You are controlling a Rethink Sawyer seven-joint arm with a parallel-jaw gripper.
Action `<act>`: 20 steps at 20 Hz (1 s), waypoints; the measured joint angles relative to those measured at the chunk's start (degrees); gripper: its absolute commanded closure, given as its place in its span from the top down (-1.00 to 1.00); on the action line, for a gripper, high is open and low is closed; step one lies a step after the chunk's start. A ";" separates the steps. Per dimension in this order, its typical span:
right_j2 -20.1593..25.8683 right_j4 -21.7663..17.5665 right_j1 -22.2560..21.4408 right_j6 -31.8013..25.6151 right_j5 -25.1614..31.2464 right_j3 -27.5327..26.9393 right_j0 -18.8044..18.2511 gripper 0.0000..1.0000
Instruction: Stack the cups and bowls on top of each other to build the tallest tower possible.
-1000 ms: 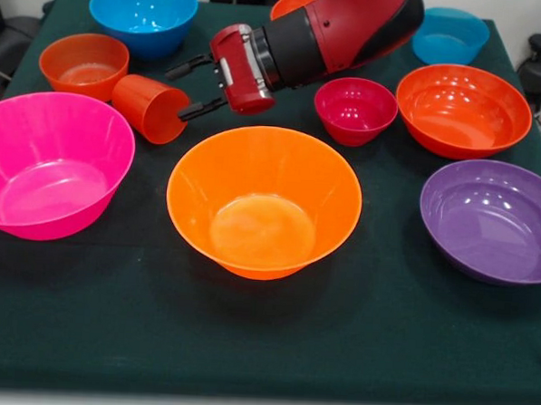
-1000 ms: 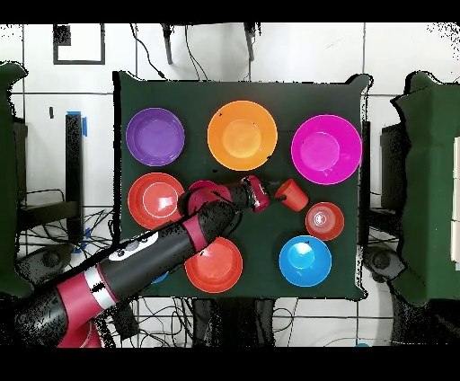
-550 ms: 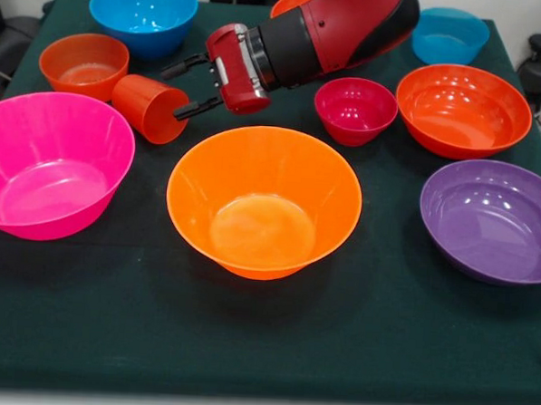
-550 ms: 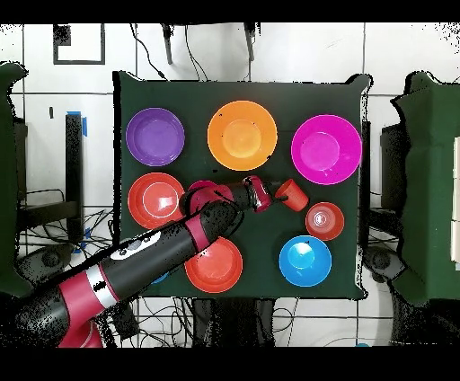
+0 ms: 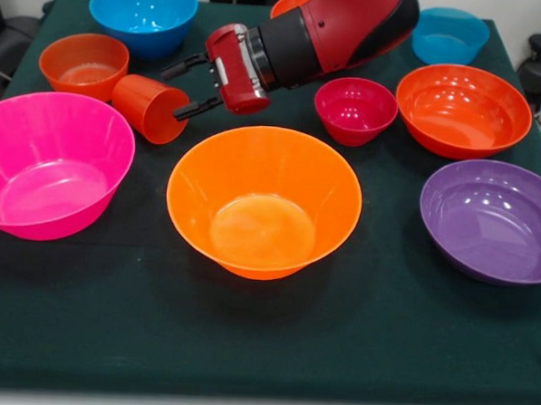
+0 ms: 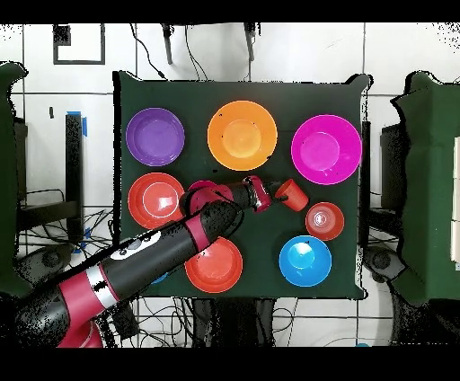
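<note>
One cup [image 5: 151,108], nine bowls [image 5: 263,198], open-fingered gripper [image 5: 179,89].

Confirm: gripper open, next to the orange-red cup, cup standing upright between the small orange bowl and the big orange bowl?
Not quite. The cup is lying on its side, not upright; the front view shows its open mouth facing sideways toward the gripper. The rest holds: the gripper is open beside it, and the cup sits between the small orange bowl and the big orange bowl.

The front strip of the table [image 5: 263,347] lies bare. Around the gripper [image 5: 178,89], the tipped cup [image 5: 150,108], orange bowl [image 5: 263,200] and magenta bowl [image 5: 354,109] crowd close.
</note>
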 measured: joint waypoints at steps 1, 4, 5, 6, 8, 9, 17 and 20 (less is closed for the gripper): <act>0.01 0.00 0.00 0.00 0.00 0.00 0.00 1.00; 0.33 0.00 0.00 0.00 0.00 0.00 -0.01 1.00; 0.44 0.00 0.01 0.00 0.00 0.00 -0.01 1.00; 0.77 0.00 0.00 0.00 0.00 0.00 -0.04 1.00; 1.05 0.00 0.01 0.00 0.00 0.00 -0.07 1.00; 1.12 0.00 0.00 0.00 0.00 0.00 -0.09 1.00; 1.68 0.00 -0.01 0.00 0.00 -0.02 -0.38 1.00; 1.79 0.00 -0.01 0.00 0.00 -0.02 -0.46 1.00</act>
